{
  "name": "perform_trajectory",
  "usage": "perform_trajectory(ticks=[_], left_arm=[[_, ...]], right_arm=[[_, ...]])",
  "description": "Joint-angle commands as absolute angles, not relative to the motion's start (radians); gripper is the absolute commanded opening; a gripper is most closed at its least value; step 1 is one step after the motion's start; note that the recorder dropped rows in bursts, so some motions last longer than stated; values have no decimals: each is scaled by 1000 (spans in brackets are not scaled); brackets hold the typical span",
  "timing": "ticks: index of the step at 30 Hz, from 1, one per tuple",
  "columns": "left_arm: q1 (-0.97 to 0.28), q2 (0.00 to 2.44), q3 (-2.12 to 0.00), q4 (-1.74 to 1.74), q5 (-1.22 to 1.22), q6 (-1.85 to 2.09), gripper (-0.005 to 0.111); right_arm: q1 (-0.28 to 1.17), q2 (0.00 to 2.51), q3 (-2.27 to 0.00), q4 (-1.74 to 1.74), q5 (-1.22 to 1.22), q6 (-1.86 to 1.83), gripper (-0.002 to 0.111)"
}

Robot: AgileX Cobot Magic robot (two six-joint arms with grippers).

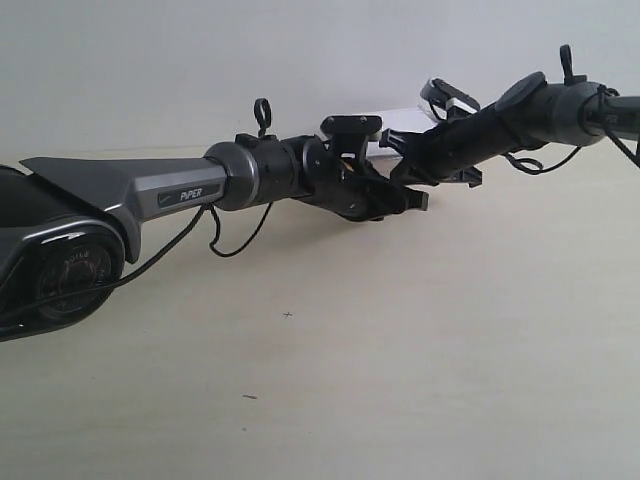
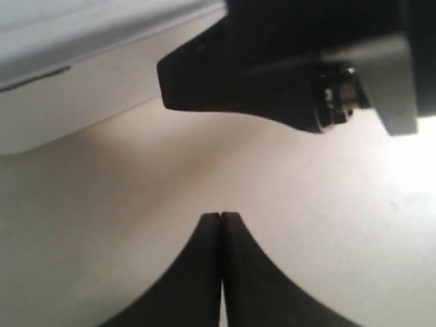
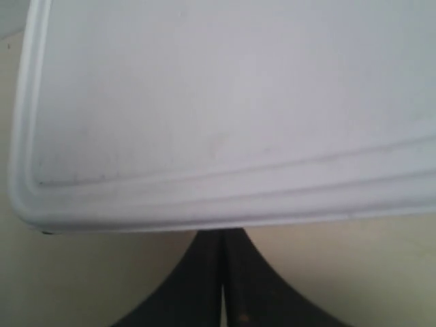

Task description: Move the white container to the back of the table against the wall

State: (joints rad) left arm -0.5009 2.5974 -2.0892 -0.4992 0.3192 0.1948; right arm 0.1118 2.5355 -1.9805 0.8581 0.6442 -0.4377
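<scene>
Left gripper point(image 2: 221, 216), we note, is pressed shut above the table point(image 2: 102, 238); right gripper point(image 3: 222, 235) likewise, tips at the white container point(image 3: 204, 102); both arms stretch towards each other.

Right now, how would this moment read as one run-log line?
left gripper: shut, empty, near white container | right gripper: shut, tips at container lid edge | white container: on table, near wall, contact unclear

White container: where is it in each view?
Exterior view: the shallow white plastic container is a sliver right of centre, at the far edge of the pale beige table.
Left wrist view: one edge, ahead of the left gripper.
Right wrist view: lid fills most of the frame.
Shared landmark: the table.
</scene>
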Motion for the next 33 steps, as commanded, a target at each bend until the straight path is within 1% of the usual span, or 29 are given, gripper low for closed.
perform_trajectory(ticks=[1, 6, 18, 33], left_arm=[[-498, 2589, -2094, -499, 350, 206, 0], [-498, 2589, -2094, -499, 368, 208, 0], [-498, 2587, -2094, -499, 378, 220, 0], [-498, 2585, -2094, -499, 389, 233, 0]], right_arm=[[117, 2548, -1993, 869, 593, -418, 0], [117, 2548, -1993, 920, 555, -418, 0], [117, 2548, -1993, 923, 508, -420, 0], [140, 2561, -2031, 921, 523, -418, 0]])
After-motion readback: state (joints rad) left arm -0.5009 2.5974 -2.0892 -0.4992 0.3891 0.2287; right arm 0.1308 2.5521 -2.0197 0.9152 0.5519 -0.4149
